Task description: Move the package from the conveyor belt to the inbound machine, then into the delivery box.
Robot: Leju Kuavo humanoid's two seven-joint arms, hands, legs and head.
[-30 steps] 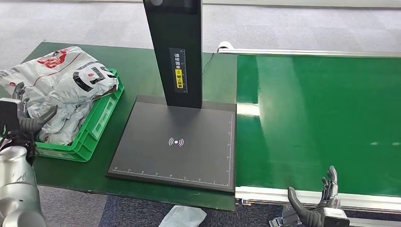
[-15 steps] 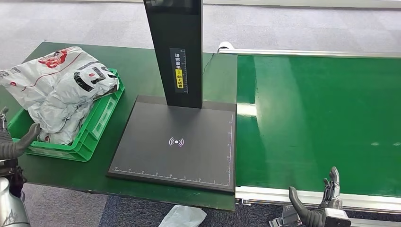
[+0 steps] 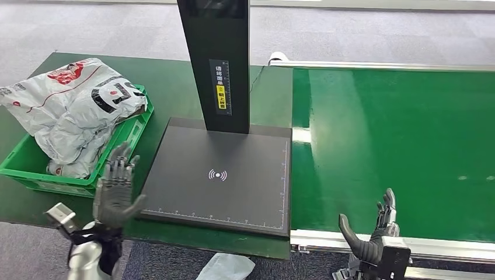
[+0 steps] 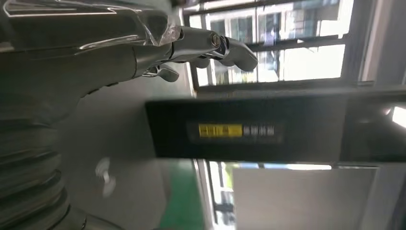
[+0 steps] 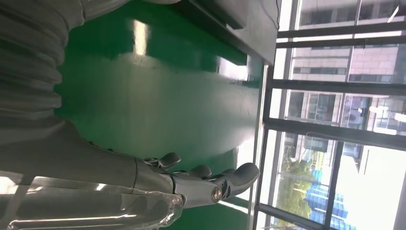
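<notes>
Head view, my left hand (image 3: 116,194) raised with fingers apart and empty beside the matte black inbound machine (image 3: 219,175), my right hand (image 3: 370,234) spread empty at the glossy green conveyor belt (image 3: 397,146), crinkled grey package (image 3: 73,108) in the green delivery box (image 3: 125,149).

Even overhead light on my head view; a white glare streak crosses the conveyor belt (image 3: 397,146) at nine o'clock. Wrist views blur softly, their windows (image 5: 335,96) blown out bright.
</notes>
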